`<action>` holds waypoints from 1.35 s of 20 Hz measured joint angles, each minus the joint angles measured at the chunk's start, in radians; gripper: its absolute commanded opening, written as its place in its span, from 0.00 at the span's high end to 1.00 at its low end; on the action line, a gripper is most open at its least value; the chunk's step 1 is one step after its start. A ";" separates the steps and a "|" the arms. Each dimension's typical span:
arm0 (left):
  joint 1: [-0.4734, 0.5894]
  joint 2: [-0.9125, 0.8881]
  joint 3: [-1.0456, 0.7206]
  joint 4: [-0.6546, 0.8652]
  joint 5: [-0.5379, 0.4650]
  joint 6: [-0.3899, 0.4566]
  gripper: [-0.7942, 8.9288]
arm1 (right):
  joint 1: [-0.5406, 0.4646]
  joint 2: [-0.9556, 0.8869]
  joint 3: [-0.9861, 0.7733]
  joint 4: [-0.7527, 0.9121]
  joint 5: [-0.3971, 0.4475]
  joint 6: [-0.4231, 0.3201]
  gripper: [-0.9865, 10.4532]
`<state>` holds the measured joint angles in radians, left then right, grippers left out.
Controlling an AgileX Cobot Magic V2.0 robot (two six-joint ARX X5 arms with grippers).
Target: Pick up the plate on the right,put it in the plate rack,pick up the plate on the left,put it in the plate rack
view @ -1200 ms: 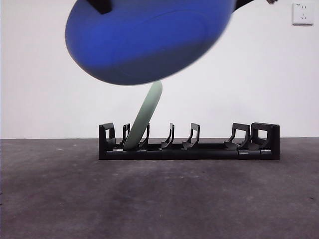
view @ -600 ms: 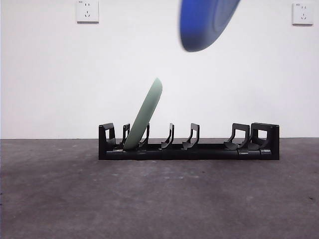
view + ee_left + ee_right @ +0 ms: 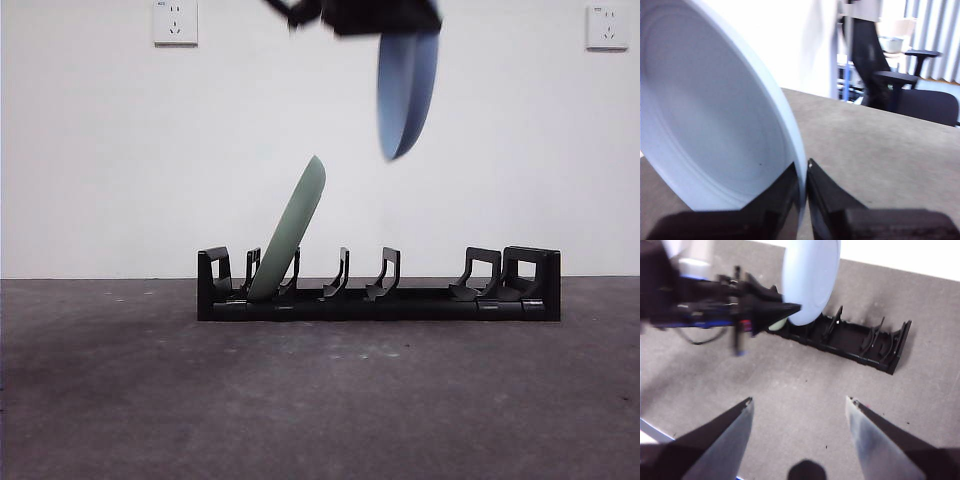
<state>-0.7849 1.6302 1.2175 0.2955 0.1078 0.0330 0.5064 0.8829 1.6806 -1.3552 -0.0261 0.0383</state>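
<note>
My left gripper (image 3: 385, 22) is shut on the rim of a blue plate (image 3: 405, 92), which hangs edge-on and nearly upright high above the middle of the plate rack (image 3: 378, 297). In the left wrist view the plate (image 3: 705, 120) fills the left half of the frame, its rim pinched between the jaws of the left gripper (image 3: 804, 172). A pale green plate (image 3: 292, 232) leans in a slot near the rack's left end. My right gripper (image 3: 799, 402) hovers open well above the table, looking down on the rack (image 3: 860, 342) and the left arm (image 3: 715, 305).
Several rack slots to the right of the green plate stand free. Two wall sockets (image 3: 175, 22) sit high on the white wall behind. An office chair (image 3: 890, 75) shows beyond the table in the left wrist view.
The blue plate has turned from broad-side to edge-on and swung right over the rack's middle. The green plate and rack have not moved.
</note>
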 measured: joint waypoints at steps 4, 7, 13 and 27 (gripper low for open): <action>0.054 0.106 0.000 0.034 0.000 -0.047 0.93 | 0.000 -0.004 0.000 0.000 0.000 0.003 0.64; 0.080 0.164 0.000 0.064 0.001 -0.053 0.93 | 0.000 -0.001 0.000 0.000 0.000 0.003 0.64; 0.101 0.262 0.086 0.030 0.043 -0.050 0.93 | 0.001 -0.002 0.000 0.000 -0.027 0.003 0.64; 0.103 0.329 0.165 -0.179 -0.023 0.042 0.93 | 0.003 -0.002 -0.007 0.000 -0.026 -0.005 0.64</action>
<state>-0.6815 1.9591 1.3823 0.1165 0.0853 0.0750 0.5091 0.8814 1.6733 -1.3552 -0.0525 0.0334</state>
